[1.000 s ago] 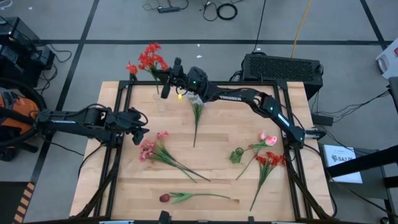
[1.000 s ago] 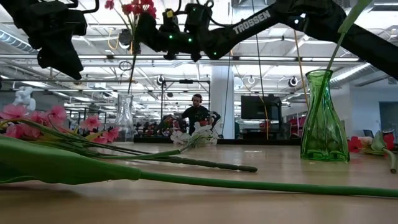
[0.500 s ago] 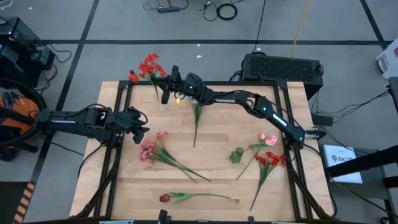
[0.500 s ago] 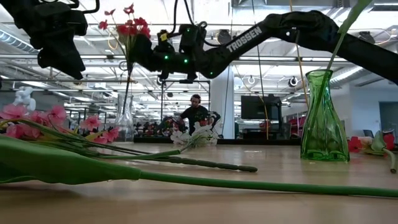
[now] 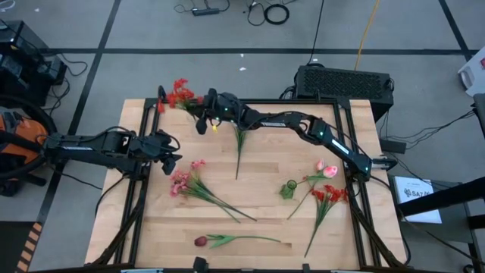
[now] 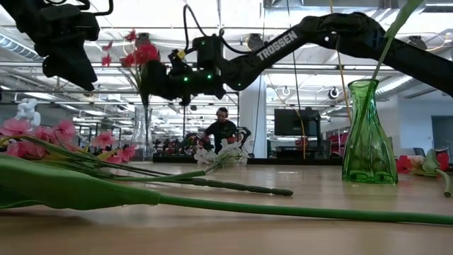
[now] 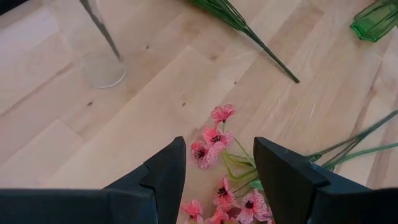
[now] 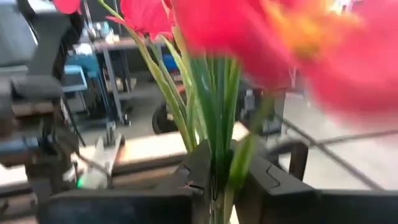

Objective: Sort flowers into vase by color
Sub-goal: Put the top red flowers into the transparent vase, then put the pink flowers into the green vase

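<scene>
Mostly undone. Nearest on the wooden table (image 5: 258, 193) lies a dark red tulip (image 5: 200, 241). Mid-table left, pink blossoms (image 5: 182, 180) lie just under the left gripper (image 5: 171, 156), fingers spread, empty. Mid-right, a green glass vase (image 5: 288, 189), pink bud (image 5: 328, 170) and red stems (image 5: 330, 196) wait. A pale bunch (image 5: 239, 136) lies farther back. Far left, the right gripper (image 5: 203, 115) pinches a bright red cluster (image 5: 179, 92) over a clear glass vase (image 6: 141, 134); stems look entering, not released. Loose stems crowd the green vase.

My right gripper (image 5: 201, 119) held the red cluster (image 5: 179, 92) upright at the far-left corner. Pink blossoms (image 5: 182, 180), a dark tulip (image 5: 200, 241) and more flowers (image 5: 330, 194) lay flat.
</scene>
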